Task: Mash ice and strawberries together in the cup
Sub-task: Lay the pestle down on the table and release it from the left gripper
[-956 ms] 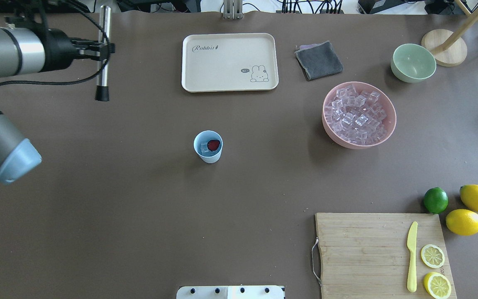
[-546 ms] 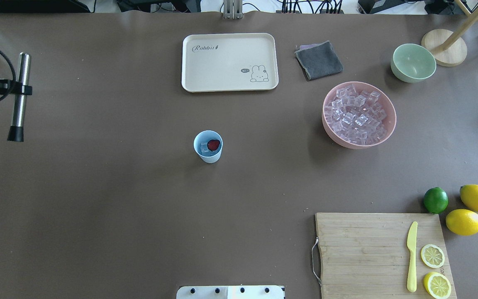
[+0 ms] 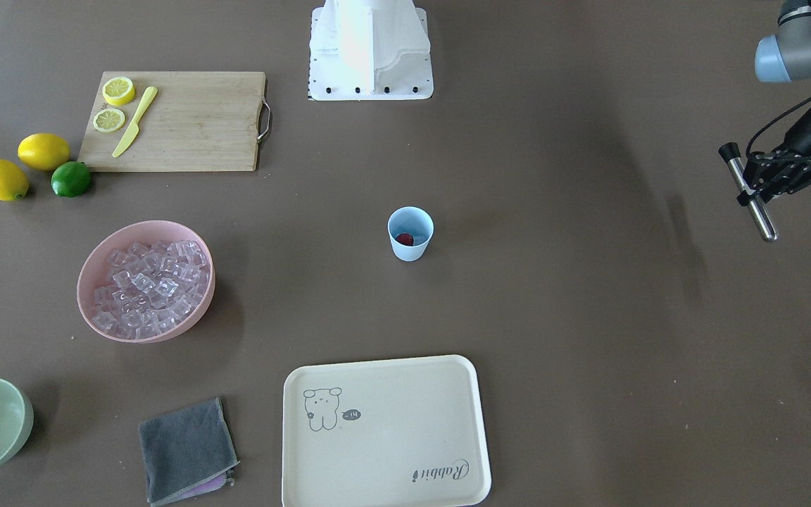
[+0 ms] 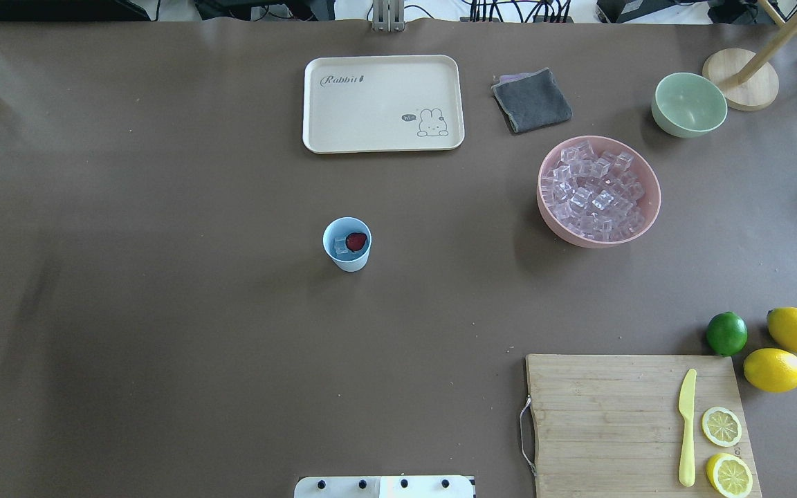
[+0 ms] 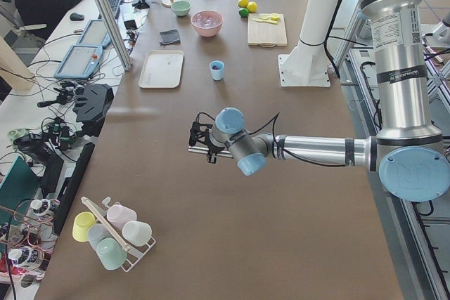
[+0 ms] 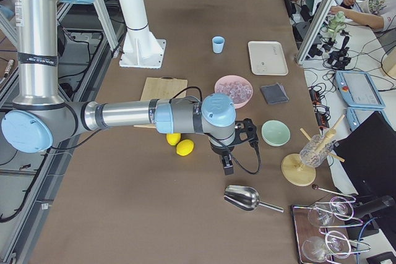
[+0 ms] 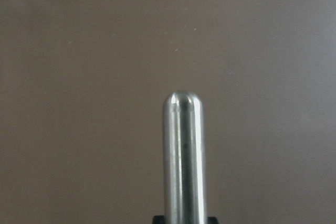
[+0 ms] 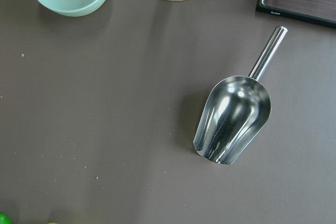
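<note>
Left wrist-mounted camera puts the steel muddler (image 7: pixel 182 156) nearest to us, its rounded end jutting over bare table. In the front-facing view the left gripper (image 3: pixel 757 184) has its jaws clamped across the shaft, and the rod lies roughly level, well in from the table's edges. Well apart from it, mid-table, the cup (image 4: pixel 347 243) stands upright and unheld, with the strawberry (image 4: pixel 355 241) resting beside the ice (image 4: pixel 340 245) inside. We judge the step in hand to be carrying the muddler away from that cup to lay it on the table. To do it well, we should keep the rod level, lower it to the bare table, then open the jaws gently, since a round rod let go too high may bounce or roll. Farthest off, at the table's other end, the right gripper (image 6: pixel 228 164) hangs over a metal scoop (image 8: pixel 233 119); its jaws stand wide open.
</note>
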Robot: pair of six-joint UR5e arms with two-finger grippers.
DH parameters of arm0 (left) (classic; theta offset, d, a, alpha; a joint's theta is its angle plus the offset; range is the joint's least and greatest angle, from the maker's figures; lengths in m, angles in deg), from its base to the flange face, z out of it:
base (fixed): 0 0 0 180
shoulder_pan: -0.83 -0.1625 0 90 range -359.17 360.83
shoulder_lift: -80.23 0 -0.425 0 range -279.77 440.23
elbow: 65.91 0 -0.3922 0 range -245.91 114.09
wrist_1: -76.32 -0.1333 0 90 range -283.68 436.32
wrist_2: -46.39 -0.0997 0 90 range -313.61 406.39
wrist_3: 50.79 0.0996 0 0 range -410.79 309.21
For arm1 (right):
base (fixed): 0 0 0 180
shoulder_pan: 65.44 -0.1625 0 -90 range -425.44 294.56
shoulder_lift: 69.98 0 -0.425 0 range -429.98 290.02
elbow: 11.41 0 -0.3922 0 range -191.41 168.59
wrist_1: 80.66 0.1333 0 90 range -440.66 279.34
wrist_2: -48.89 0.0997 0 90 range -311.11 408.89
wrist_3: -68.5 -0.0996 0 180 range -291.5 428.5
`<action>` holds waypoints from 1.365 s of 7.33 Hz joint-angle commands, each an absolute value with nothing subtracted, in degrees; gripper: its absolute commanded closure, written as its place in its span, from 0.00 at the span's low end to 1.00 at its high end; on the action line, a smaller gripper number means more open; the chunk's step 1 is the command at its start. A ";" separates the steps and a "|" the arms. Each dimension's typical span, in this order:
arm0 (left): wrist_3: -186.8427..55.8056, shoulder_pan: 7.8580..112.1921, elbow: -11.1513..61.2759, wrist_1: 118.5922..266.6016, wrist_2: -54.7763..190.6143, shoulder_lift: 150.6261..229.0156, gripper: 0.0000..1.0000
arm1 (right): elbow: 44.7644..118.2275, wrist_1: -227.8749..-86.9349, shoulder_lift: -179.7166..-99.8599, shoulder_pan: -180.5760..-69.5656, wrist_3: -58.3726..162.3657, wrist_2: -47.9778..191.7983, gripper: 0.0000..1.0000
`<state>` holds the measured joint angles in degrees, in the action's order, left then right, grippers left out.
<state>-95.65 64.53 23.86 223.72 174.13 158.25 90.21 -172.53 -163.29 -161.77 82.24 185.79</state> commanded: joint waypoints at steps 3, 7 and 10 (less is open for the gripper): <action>-94.82 64.20 12.06 226.43 174.18 164.34 1.00 | 91.42 -172.59 -163.67 -162.03 82.21 185.65 0.01; -95.96 66.12 14.16 222.86 174.79 168.10 0.02 | 91.16 -172.59 -163.23 -162.03 81.86 185.91 0.01; -95.17 72.72 14.69 215.28 180.33 172.95 0.02 | 91.33 -172.68 -163.06 -162.03 82.21 185.12 0.01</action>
<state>-95.36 70.79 14.47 217.41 178.75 171.57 91.15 -172.57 -163.28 -162.03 82.14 185.52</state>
